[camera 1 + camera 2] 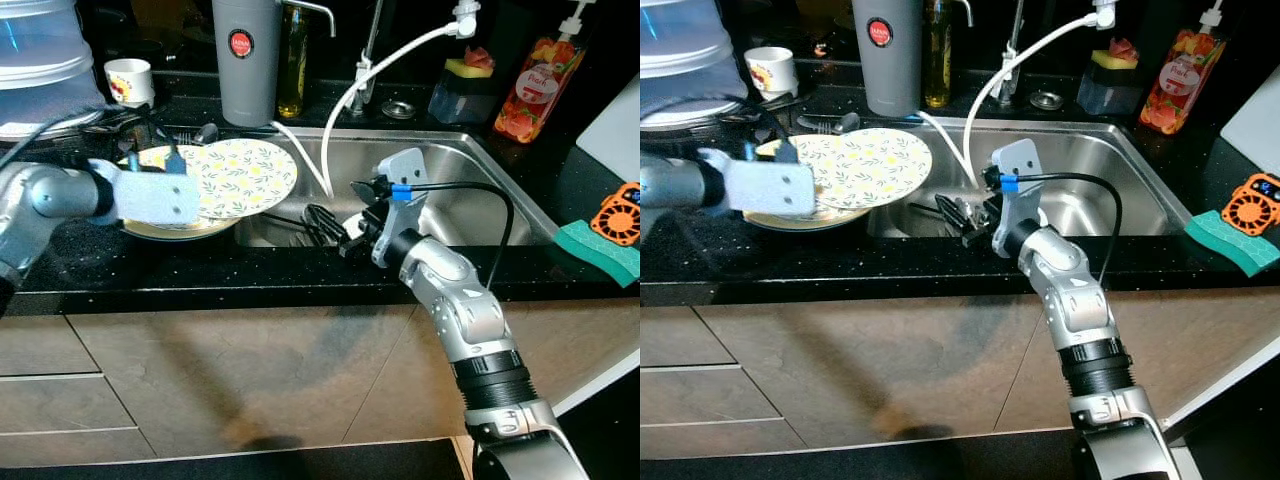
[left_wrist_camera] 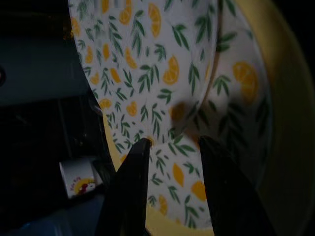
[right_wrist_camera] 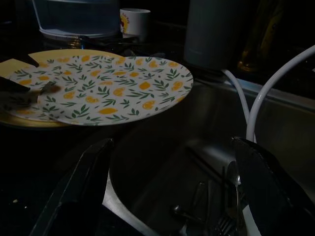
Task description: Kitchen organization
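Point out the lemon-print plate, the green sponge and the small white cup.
lemon-print plate [image 1: 245, 172]: left eye view, bare centre of its face.
green sponge [image 1: 598, 250]: left eye view, top surface.
small white cup [image 1: 129, 82]: left eye view, its side wall.

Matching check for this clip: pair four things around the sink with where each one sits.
Things:
1. lemon-print plate
2. green sponge
3. white mug
4. grey flask

Places:
A. counter, right of the sink
B. back counter, far left
C. behind the sink's left corner
D. on a yellow plate, overhanging the sink edge

Pairs: 1-D, 2-A, 3-B, 4-C
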`<state>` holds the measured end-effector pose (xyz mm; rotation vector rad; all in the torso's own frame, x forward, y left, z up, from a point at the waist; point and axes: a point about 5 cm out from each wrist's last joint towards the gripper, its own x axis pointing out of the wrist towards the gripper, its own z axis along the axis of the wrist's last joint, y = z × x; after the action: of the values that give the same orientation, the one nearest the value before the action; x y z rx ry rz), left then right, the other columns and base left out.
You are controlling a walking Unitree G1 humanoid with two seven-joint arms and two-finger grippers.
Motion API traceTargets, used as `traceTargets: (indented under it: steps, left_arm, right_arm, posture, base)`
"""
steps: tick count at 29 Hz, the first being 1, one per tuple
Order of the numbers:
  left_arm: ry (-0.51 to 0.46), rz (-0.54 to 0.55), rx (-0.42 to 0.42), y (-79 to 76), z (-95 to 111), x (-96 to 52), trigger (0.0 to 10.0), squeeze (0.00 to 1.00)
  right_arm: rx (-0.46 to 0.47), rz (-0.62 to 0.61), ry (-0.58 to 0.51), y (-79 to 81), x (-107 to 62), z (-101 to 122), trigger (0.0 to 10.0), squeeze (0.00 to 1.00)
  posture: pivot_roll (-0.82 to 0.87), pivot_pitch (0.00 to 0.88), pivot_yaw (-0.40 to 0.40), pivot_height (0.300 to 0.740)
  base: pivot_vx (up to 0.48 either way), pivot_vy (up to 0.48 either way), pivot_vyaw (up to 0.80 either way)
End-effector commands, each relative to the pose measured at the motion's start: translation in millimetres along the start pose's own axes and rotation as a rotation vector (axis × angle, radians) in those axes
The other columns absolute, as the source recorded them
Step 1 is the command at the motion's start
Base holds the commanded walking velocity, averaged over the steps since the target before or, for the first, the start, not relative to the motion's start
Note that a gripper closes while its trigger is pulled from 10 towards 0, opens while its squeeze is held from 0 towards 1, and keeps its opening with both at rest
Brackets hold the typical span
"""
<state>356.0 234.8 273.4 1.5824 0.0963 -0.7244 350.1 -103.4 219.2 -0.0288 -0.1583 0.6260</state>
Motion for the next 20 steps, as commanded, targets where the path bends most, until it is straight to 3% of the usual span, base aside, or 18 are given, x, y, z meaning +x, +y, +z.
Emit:
traceTargets:
  steps: [1,9,11,13,17,18,19,20]
  left_arm:
    - [-0.034,-0.095,0.070,-9.6,6.8,10.8,10.0,0.00]
    - [-0.070,-0.119,0.061,-23.2,22.0,37.8,10.0,0.00]
    - [-0.063,-0.077,0.059,-30.0,30.0,57.2,10.0,0.00]
    - [-0.058,-0.057,0.068,-31.6,33.0,63.8,10.0,0.00]
    - [0.026,0.090,0.099,-29.3,38.9,84.2,10.0,0.00]
    - [0.044,0.104,0.097,-30.2,38.2,86.1,9.2,0.00]
    - [0.072,0.115,0.092,-31.6,35.7,87.4,2.2,0.00]
    - [0.091,0.123,0.097,-32.7,33.5,87.6,0.0,0.00]
  right_arm:
    - [-0.004,-0.014,-0.005,-3.7,-2.3,0.2,10.0,0.00]
    - [-0.008,-0.025,-0.002,-5.4,-4.8,0.4,10.0,0.00]
    - [-0.009,-0.026,-0.002,-5.7,-4.9,0.5,10.0,0.00]
    - [-0.010,-0.026,-0.002,-5.8,-4.8,0.7,10.0,0.00]
    - [-0.013,-0.026,-0.005,-6.0,-4.1,2.0,10.0,0.00]
    - [-0.013,-0.027,-0.005,-6.1,-4.2,2.0,10.0,0.00]
    - [-0.013,-0.027,-0.005,-6.2,-4.4,2.0,10.0,0.00]
    - [-0.014,-0.028,-0.006,-6.3,-4.8,2.1,10.0,0.00]
  posture:
    - [0.12,0.000,-0.046,0.740]
    - [0.09,0.000,-0.045,0.740]
    - [0.09,0.000,-0.045,0.740]
    - [0.09,0.000,-0.045,0.740]
    - [0.07,0.000,-0.049,0.740]
    - [0.07,0.000,-0.049,0.740]
    - [0.07,0.000,-0.047,0.740]
    - [0.07,0.000,-0.044,0.740]
  base:
    - [0.000,0.000,0.00]
    - [0.000,0.000,0.00]
    - [0.000,0.000,0.00]
    - [0.000,0.000,0.00]
    - [0.000,0.000,0.00]
    - [0.000,0.000,0.00]
    - [0.000,0.000,0.00]
    - [0.000,0.000,0.00]
